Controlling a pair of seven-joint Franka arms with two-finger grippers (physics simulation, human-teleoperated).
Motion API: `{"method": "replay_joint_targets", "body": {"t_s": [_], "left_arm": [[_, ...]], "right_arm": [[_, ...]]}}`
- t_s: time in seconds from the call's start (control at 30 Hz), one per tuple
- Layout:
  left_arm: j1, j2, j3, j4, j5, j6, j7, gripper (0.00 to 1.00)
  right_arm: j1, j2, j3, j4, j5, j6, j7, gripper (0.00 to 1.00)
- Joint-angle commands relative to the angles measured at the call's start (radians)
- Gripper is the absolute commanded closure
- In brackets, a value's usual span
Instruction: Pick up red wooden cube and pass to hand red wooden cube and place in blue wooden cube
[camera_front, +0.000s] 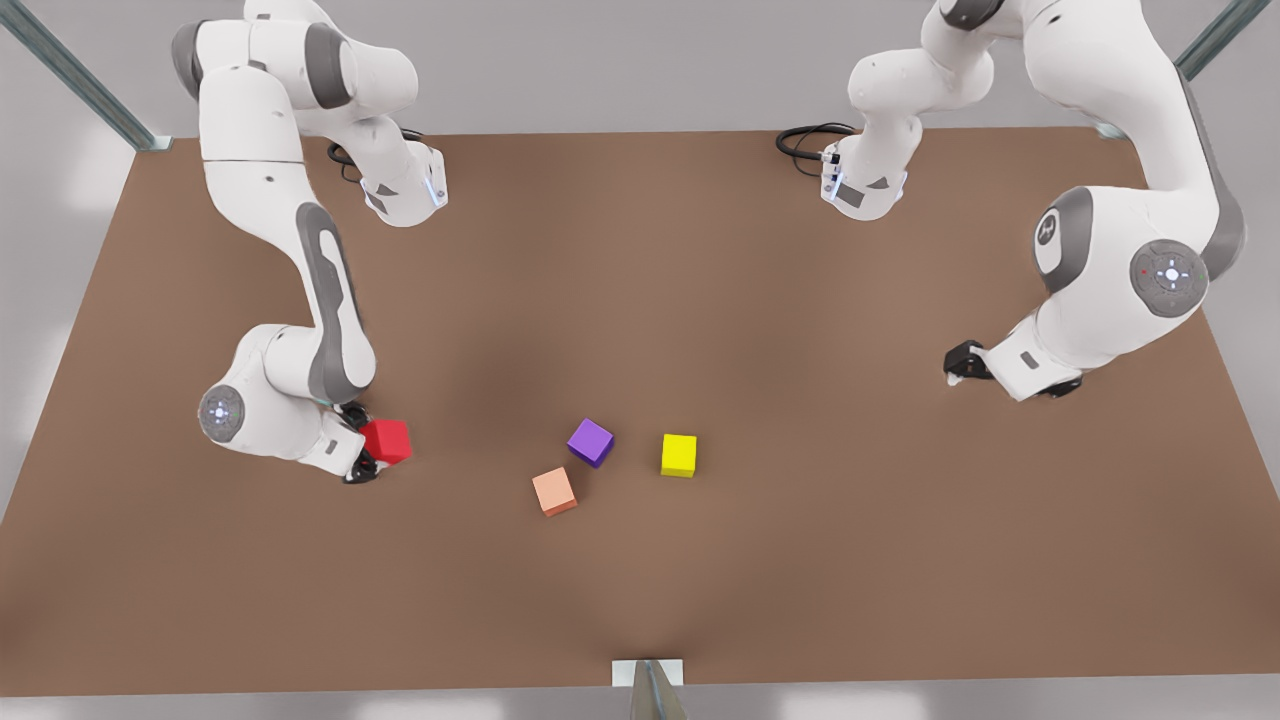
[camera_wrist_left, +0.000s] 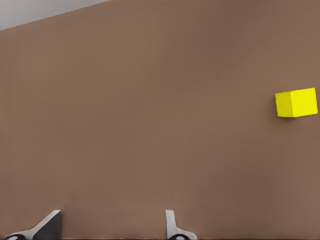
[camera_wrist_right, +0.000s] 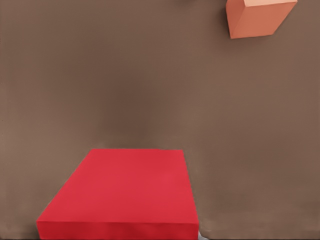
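My right gripper (camera_front: 357, 442), on the front view's left, is turned sideways low over the table and is shut on the red wooden cube (camera_front: 388, 441). The cube's red top face (camera_wrist_right: 125, 190) looms close in the right wrist view and hides the fingers there. My left gripper (camera_front: 957, 366) waits at the front view's right, far from the cubes. It stands open (camera_wrist_left: 113, 214) with bare table between its fingertips. The blue wooden cube is out of view.
A purple cube (camera_front: 591, 442), a salmon-orange cube (camera_front: 554, 491) (camera_wrist_right: 257, 17) and a yellow cube (camera_front: 679, 455) (camera_wrist_left: 296, 103) lie near the middle of the brown table (camera_front: 700, 280). A metal post (camera_front: 650, 690) stands at the near edge.
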Motion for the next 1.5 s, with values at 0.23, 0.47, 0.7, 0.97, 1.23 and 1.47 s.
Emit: {"method": "replay_joint_targets", "body": {"t_s": [0.23,0.47,0.7,0.97,1.23,1.47], "left_arm": [[-0.032,-0.021,0.045,-0.028,-0.002,-0.055,-0.105,0.00],[-0.032,-0.021,0.045,-0.028,-0.002,-0.058,-0.104,0.00],[-0.024,-0.020,0.045,-0.026,-0.004,-0.089,-0.104,0.00],[-0.033,-0.001,0.044,-0.029,-0.002,-0.084,-0.105,0.00],[-0.039,0.005,0.013,-0.006,-0.001,-0.046,-0.105,0.00],[-0.043,0.008,0.013,0.003,-0.001,-0.044,-0.105,0.00]], "right_arm": [[-0.005,-0.183,-0.056,-0.370,-0.465,0.359,0.699,0.37],[-0.004,-0.197,-0.056,-0.409,-0.506,0.363,0.700,0.37],[-0.005,-0.197,-0.056,-0.442,-0.506,0.365,0.702,0.37],[-0.005,-0.191,-0.059,-0.459,-0.520,0.362,0.700,0.20],[-0.010,-0.198,-0.071,-0.447,-0.520,0.342,0.686,0.00],[-0.021,-0.263,-0.071,-0.398,-0.511,0.116,0.682,0.00]]}}
